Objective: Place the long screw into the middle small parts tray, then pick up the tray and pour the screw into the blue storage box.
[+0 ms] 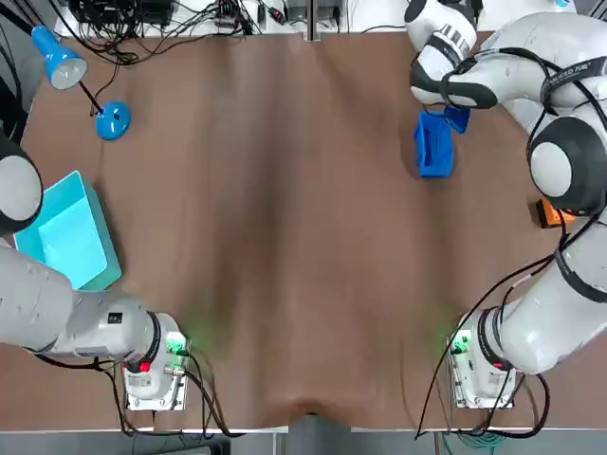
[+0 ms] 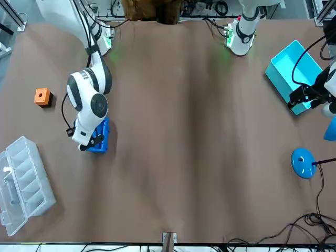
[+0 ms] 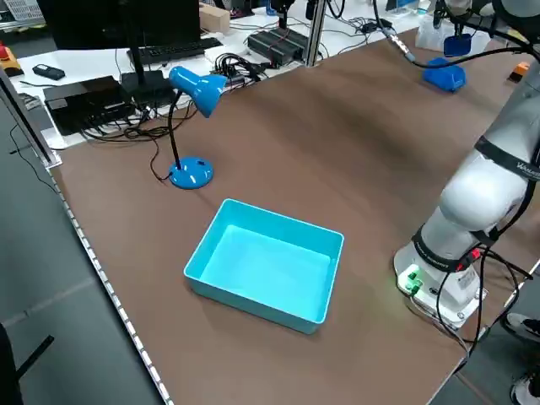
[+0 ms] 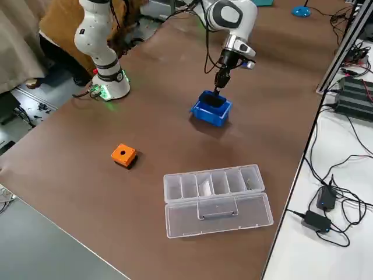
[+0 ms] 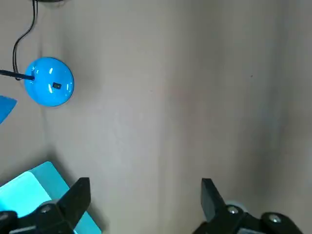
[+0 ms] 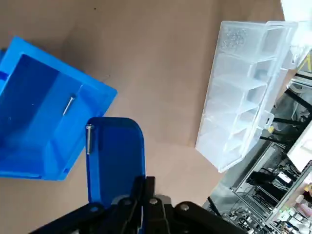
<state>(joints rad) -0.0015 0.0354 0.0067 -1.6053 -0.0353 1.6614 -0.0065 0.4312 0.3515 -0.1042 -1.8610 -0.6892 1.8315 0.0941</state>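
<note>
**Right wrist frame.** My right claw [image 6: 145, 186] is pinched narrow on one end of the small blue tray [image 6: 115, 156]. The tray is held above the blue storage box [image 6: 34, 122], with its far end over the box's rim. One screw [image 6: 89, 139] sits at the tray's long edge, on the side nearest the box. A second screw [image 6: 68, 105] lies slanted on the box floor. I cannot tell which of the two is the long one. A clear compartment case [image 6: 243, 87] lies open on the worktop [image 6: 161, 48], apart from the box.

**Overhead frame, upper right.** The box stands on the worktop under my right arm's wrist.

**Right side frame.** An orange block [image 4: 123, 154] sits at lower left, and the case is at lower centre. Both are well apart from the box.

**Left wrist frame.** My left claw [image 5: 145, 185] hovers with its fingers spread wide and nothing between them. It is near a corner of the teal bin [image 5: 29, 190]. The round base of the blue desk lamp [image 5: 48, 82] lies farther off.

**Front frame, right edge.** The left arm is beside the teal bin, far from the tray.
</note>
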